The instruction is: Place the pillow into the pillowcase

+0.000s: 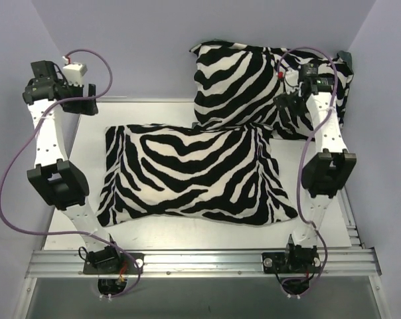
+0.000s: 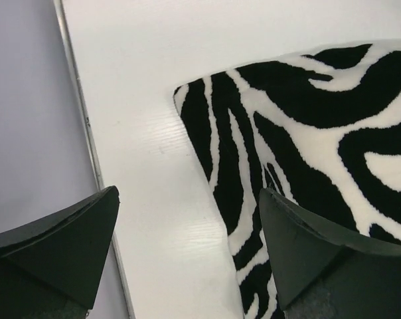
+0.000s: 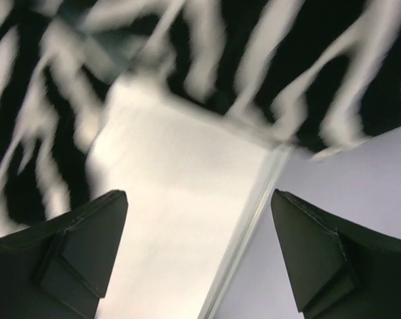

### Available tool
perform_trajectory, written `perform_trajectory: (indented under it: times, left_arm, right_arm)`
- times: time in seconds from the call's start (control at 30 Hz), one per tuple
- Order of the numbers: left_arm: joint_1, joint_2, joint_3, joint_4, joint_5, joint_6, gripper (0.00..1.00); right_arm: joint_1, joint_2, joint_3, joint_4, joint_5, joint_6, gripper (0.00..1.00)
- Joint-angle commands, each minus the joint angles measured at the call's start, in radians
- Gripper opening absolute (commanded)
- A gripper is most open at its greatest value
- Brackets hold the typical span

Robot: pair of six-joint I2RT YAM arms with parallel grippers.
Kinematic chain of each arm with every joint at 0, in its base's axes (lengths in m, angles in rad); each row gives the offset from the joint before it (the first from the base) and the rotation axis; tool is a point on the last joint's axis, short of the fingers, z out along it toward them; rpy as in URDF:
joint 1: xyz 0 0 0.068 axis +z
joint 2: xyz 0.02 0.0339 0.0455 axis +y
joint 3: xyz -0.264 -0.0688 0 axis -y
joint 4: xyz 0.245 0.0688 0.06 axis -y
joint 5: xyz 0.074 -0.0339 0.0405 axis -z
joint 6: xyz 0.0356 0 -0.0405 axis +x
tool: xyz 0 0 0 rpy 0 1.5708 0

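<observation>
A zebra-print pillowcase point(image 1: 194, 173) lies flat and filled out across the middle of the white table point(image 1: 187, 229). The pillow is hidden; no cream-yellow fabric shows anywhere. My left gripper point(image 1: 84, 98) hangs above the table's far left, just off the pillowcase's far-left corner point(image 2: 287, 133). In the left wrist view the left gripper point(image 2: 189, 193) is open, with bare table and the pillowcase's edge between the fingers. My right gripper point(image 1: 285, 105) is at the far right, over the back cushion. The right gripper point(image 3: 200, 193) is open and empty above bare table point(image 3: 180, 199); blurred zebra fabric point(image 3: 267, 73) lies beyond it.
A second plump zebra cushion point(image 1: 247, 83) with a teal corner point(image 1: 345, 56) leans against the back wall, overlapping the pillowcase's far edge. The table's metal rim point(image 2: 81, 119) and the lilac walls close in on both sides. A rail point(image 1: 200, 260) carries both arm bases.
</observation>
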Motion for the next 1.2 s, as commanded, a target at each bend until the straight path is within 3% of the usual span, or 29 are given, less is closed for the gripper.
perform_trajectory:
  times: [0.0, 0.13, 0.27, 0.4, 0.67, 0.8, 0.87, 0.93, 1.03, 1.17]
  left_arm:
    - [0.005, -0.121, 0.046, -0.09, 0.034, -0.077, 0.95]
    - [-0.038, -0.204, -0.196, -0.093, 0.139, -0.017, 0.96]
    - [-0.13, -0.293, -0.498, -0.02, 0.156, 0.044, 0.96]
    - [-0.23, -0.308, -0.777, 0.034, 0.119, 0.066, 0.86]
    - [-0.253, -0.36, -1.046, 0.042, 0.087, 0.107, 0.81]
    - [-0.253, -0.44, -1.028, -0.028, 0.131, 0.124, 0.83]
    - [-0.253, -0.503, -0.967, -0.054, 0.134, 0.1, 0.92]
    - [-0.247, -0.538, -0.896, -0.073, 0.139, 0.06, 0.98]
    - [-0.247, -0.574, -0.75, -0.125, 0.154, 0.018, 0.97]
    - [-0.248, -0.578, -0.646, -0.124, 0.122, -0.103, 0.98]
  right_arm:
    - [0.036, -0.307, -0.256, -0.164, -0.226, 0.03, 0.94]
    - [0.099, -0.459, -0.577, -0.165, -0.362, 0.03, 0.93]
    - [0.134, -0.45, -0.72, -0.147, -0.449, 0.064, 0.89]
    - [0.142, -0.343, -0.766, -0.133, -0.503, 0.122, 0.85]
    - [0.208, -0.369, -1.077, -0.133, -0.548, 0.113, 0.83]
    - [0.229, -0.491, -1.129, -0.167, -0.554, 0.101, 0.84]
    - [0.204, -0.533, -1.103, -0.19, -0.557, 0.111, 0.86]
    - [0.171, -0.59, -1.015, -0.214, -0.592, 0.124, 0.9]
    - [0.101, -0.66, -0.881, -0.233, -0.626, 0.162, 1.0]
    - [0.032, -0.722, -0.799, -0.198, -0.611, 0.199, 1.0]
